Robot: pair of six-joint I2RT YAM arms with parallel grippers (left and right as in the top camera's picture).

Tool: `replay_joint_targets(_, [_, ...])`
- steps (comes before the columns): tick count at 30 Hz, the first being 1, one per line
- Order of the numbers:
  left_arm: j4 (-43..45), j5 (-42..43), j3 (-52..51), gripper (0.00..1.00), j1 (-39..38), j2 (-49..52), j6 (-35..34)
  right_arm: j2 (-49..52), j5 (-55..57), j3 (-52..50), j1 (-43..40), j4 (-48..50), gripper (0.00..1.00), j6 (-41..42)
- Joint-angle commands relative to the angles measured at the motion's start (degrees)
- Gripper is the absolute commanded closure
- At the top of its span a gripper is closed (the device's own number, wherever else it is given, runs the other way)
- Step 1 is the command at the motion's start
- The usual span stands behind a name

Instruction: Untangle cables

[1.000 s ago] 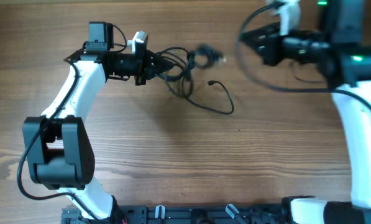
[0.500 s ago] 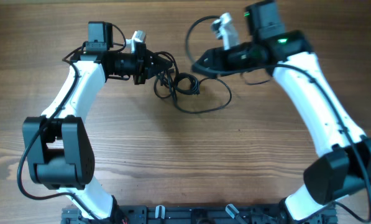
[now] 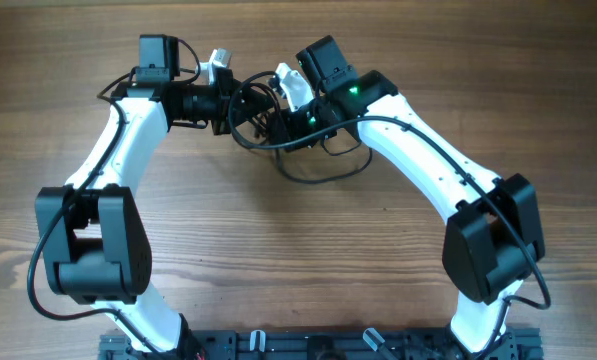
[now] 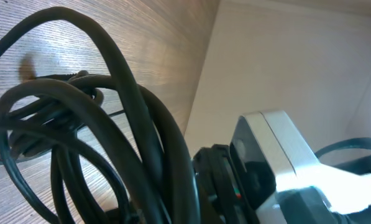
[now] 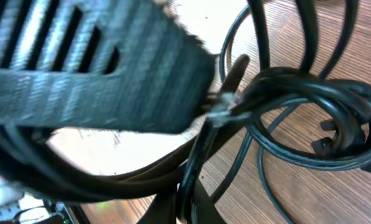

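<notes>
Black cables (image 3: 261,128) hang bunched in a knot from my left claw, above the far middle of the wooden desk (image 3: 378,260), 1 strand of them curving loose onto bare wood toward the near edge. My left claw (image 3: 233,106) is at the knot's left side and my right claw (image 3: 281,120) comes in from the other side, so the 2 nearly meet. Both wrist feeds are filled by cable close up, and both claws are shut.
</notes>
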Motion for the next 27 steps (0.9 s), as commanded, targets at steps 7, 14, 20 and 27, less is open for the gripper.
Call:
replay_joint_targets(7, [-0.1, 2.9, -0.3, 0.96, -0.2, -0.2, 0.7, -11.9, 4.8, 0.2, -16.0, -6.7, 0.96, 13.3])
replay_joint_targets(14, [13.9, 5.3, -0.3, 0.96, -0.2, -0.2, -6.7, -11.0, 0.7, -7.4, -21.3, -11.9, 0.96, 14.1])
replay_joint_targets(20, [67.1, 12.6, -0.3, 0.96, -1.3, -0.2, -46.2, -11.0, -11.4, -19.6, -20.4, 4.3, 0.96, 21.5])
replay_joint_targets(27, [86.1, 16.5, -0.3, 0.96, -2.2, -0.2, -63.2, -11.0, 0.5, -20.4, -23.6, 16.8, 0.96, 32.8])
